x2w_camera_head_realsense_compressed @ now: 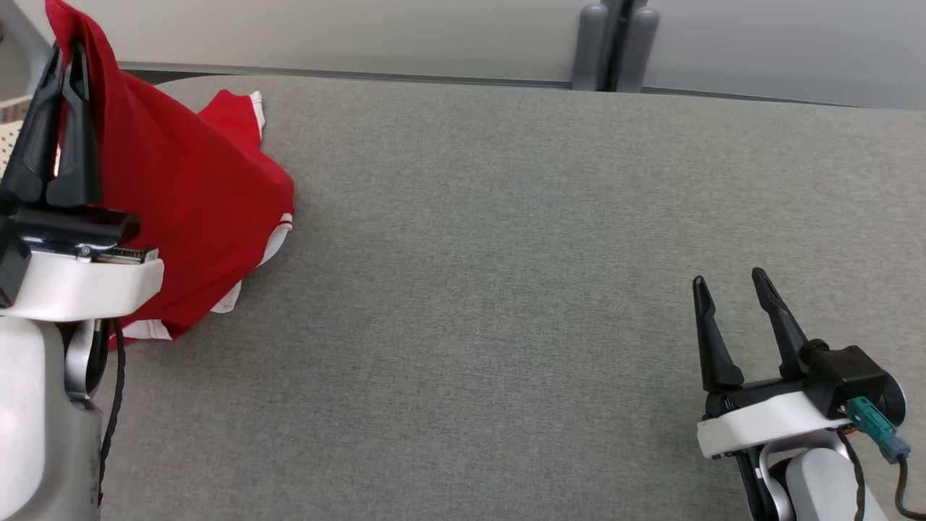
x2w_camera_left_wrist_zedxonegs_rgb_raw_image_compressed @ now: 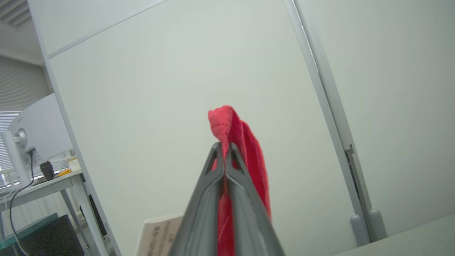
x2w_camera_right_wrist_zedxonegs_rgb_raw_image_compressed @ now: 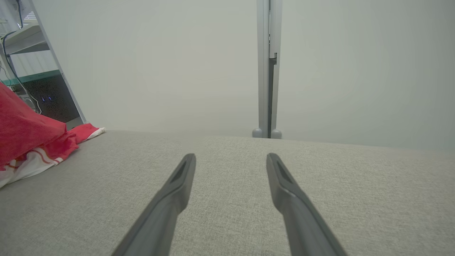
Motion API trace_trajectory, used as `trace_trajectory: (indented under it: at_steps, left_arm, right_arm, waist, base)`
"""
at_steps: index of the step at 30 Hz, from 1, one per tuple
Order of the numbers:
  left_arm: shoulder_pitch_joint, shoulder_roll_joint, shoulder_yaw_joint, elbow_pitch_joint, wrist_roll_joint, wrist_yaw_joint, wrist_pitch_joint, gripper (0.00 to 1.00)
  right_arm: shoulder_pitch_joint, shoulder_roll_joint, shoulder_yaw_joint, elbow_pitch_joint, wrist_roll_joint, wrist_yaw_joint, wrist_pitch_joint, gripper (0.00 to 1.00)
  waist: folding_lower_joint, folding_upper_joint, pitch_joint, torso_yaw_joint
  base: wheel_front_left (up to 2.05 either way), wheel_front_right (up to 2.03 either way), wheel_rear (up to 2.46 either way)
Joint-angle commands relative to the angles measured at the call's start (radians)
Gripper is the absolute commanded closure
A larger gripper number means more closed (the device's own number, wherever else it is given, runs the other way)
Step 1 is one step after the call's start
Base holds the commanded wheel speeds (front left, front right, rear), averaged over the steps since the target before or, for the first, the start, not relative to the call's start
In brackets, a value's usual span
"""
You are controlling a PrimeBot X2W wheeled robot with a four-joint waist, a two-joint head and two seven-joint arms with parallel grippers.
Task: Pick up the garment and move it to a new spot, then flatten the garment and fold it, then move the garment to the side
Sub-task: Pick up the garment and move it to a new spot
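As you watch, left gripper [x2w_camera_head_realsense_compressed: 66,49]: pinching a fold of the red garment [x2w_camera_head_realsense_compressed: 195,181], the rest hanging below it.
Right gripper [x2w_camera_head_realsense_compressed: 728,276]: fingers spread, garment well to its left.

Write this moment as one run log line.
step: pick up | left gripper: shut on red garment | right gripper: open, empty | red garment: upper part raised, lower part on grey surface

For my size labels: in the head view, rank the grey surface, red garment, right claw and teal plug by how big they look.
1. grey surface
2. red garment
3. right claw
4. teal plug
All gaps are plain; no ties.
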Motion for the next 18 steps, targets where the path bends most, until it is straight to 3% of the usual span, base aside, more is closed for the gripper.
trace_trajectory:
  at_steps: [1, 10, 18]
  left_arm:
    - [-0.013, 0.001, 0.001, -0.041, 0.013, 0.003, -0.002, 1.00]
    - [-0.101, -0.013, -0.051, -0.156, 0.025, -0.010, 0.020, 1.00]
    - [-0.241, -0.081, -0.218, -0.126, 0.054, -0.033, 0.084, 1.00]
  right_arm:
    - [-0.012, 0.004, -0.003, 0.003, 0.009, 0.000, -0.002, 0.00]
    - [-0.029, 0.026, -0.011, 0.000, 0.031, 0.000, -0.002, 0.00]
    - [-0.056, 0.031, -0.018, -0.008, 0.053, 0.000, -0.002, 0.00]
  waist:
    - [0.0000, 0.0000, -0.016, -0.020]
    - [0.0000, 0.0000, -0.039, -0.117]
    - [0.0000, 0.0000, 0.003, -0.233]
  base:
    - [0.00, 0.00, 0.00]
    - [0.00, 0.00, 0.00]
    - [0.00, 0.00, 0.00]
